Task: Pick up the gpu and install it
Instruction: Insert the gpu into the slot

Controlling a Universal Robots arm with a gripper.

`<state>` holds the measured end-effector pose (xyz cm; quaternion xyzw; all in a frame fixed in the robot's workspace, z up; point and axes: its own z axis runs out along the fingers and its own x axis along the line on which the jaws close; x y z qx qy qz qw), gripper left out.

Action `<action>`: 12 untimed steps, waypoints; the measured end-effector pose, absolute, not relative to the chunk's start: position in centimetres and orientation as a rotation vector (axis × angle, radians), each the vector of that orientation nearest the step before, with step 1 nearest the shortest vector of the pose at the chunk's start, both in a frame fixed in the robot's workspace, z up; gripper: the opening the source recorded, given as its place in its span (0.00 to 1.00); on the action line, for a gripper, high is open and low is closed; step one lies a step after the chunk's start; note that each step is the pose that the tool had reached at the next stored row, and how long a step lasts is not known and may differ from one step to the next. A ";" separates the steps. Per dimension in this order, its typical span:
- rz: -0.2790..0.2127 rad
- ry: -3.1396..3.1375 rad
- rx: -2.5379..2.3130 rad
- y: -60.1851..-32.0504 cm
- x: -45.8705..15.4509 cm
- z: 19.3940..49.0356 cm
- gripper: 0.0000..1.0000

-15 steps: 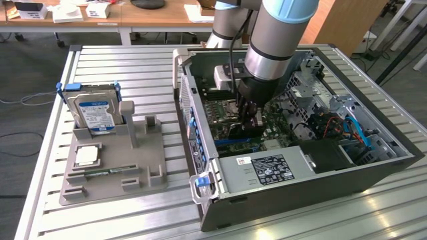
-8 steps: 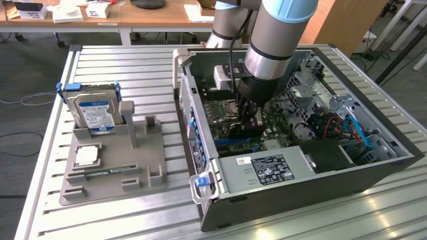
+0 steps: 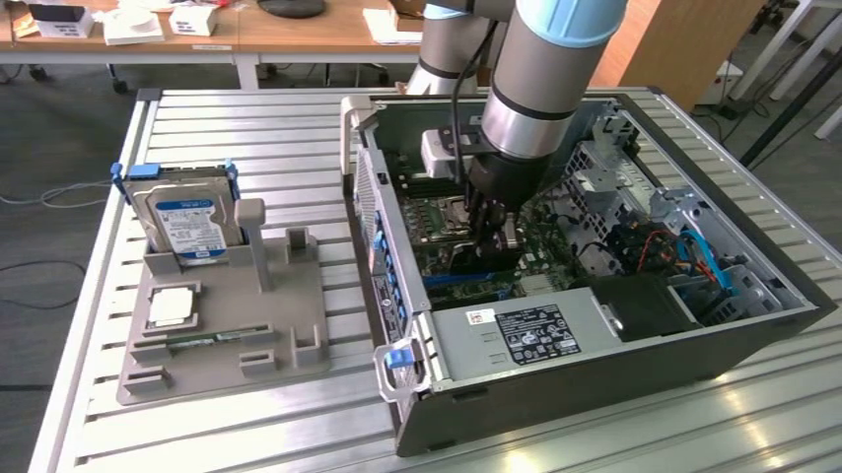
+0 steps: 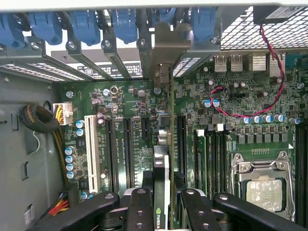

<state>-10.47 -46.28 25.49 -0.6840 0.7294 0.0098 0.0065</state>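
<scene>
My hand (image 4: 165, 195) is black, and so are its fingers (image 4: 140, 211). The gpu (image 4: 160, 202) is black with a small green logo, and its bracket (image 4: 166, 43) is a dull silvery tan. The motherboard (image 4: 231, 106) is deep green, with one white slot (image 4: 90, 147) among black ones and a red-and-black twisted wire (image 4: 280, 72). The latches (image 4: 126, 21) are blue. The surface (image 3: 237, 138) is ribbed silver. The hard drive (image 3: 184, 225) is silver with a blue-and-white label, and its holder (image 3: 263, 335) is plain grey.
</scene>
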 end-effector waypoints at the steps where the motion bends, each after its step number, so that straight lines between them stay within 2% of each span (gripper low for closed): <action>1: 0.031 2.282 -2.140 -46.3 -10.5 25.5 0.27; 12: 0.031 2.282 -2.140 -46.2 -10.5 25.4 0.27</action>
